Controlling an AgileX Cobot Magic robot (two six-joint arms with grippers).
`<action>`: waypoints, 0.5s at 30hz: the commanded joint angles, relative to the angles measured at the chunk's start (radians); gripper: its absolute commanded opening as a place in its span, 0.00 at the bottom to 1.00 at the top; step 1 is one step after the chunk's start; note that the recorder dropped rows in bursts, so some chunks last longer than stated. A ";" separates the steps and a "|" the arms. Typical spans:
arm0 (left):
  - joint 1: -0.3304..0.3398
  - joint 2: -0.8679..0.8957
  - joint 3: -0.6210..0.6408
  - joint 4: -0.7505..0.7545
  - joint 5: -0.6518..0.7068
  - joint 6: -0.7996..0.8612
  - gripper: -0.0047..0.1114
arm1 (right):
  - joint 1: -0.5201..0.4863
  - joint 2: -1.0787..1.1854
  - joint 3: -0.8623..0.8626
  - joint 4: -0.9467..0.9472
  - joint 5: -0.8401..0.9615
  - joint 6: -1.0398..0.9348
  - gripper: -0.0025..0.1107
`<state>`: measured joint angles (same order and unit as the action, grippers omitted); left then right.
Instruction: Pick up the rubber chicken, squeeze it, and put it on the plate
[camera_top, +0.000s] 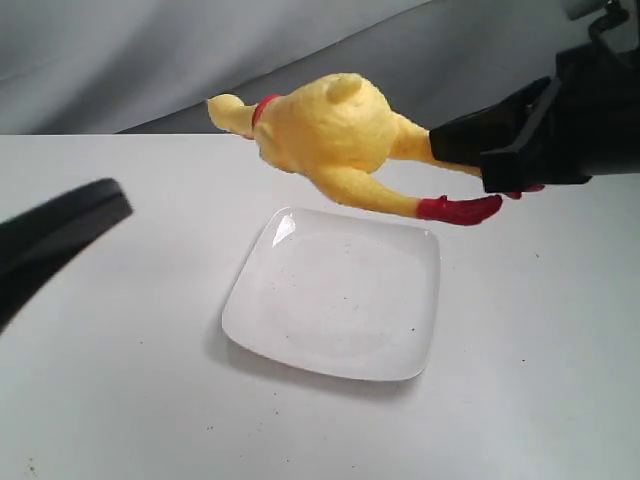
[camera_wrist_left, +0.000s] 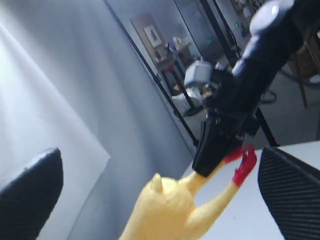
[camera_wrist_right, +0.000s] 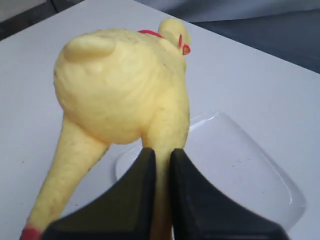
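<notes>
The yellow rubber chicken (camera_top: 330, 130) hangs in the air, roughly level, above the far edge of the white square plate (camera_top: 335, 300). Its head and red collar point left and its red feet point right. My right gripper (camera_top: 445, 140) is shut on one of its legs; in the right wrist view the black jaws (camera_wrist_right: 162, 160) pinch that leg, with the plump body (camera_wrist_right: 120, 85) beyond and the plate (camera_wrist_right: 240, 165) beneath. My left gripper (camera_wrist_left: 160, 192) is open and holds nothing. One of its fingers (camera_top: 75, 215) shows at the left, apart from the chicken (camera_wrist_left: 165, 210).
A white tabletop (camera_top: 120, 400) lies all around the plate. A grey cloth backdrop (camera_top: 150, 60) hangs behind the table. The right arm's black body (camera_top: 590, 110) fills the upper right.
</notes>
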<state>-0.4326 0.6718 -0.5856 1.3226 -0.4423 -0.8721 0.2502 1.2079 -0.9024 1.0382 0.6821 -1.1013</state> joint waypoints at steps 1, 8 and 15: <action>-0.001 -0.092 -0.001 -0.016 0.016 -0.070 0.89 | -0.001 0.103 -0.003 0.049 -0.063 -0.113 0.02; -0.001 -0.137 -0.001 0.003 0.106 -0.070 0.89 | -0.001 0.259 -0.003 0.162 -0.133 -0.333 0.02; -0.001 -0.137 -0.001 0.003 0.158 -0.070 0.89 | -0.001 0.386 -0.003 0.168 -0.171 -0.382 0.02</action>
<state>-0.4326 0.5391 -0.5856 1.3309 -0.3104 -0.9275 0.2502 1.5558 -0.9024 1.1748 0.5320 -1.4613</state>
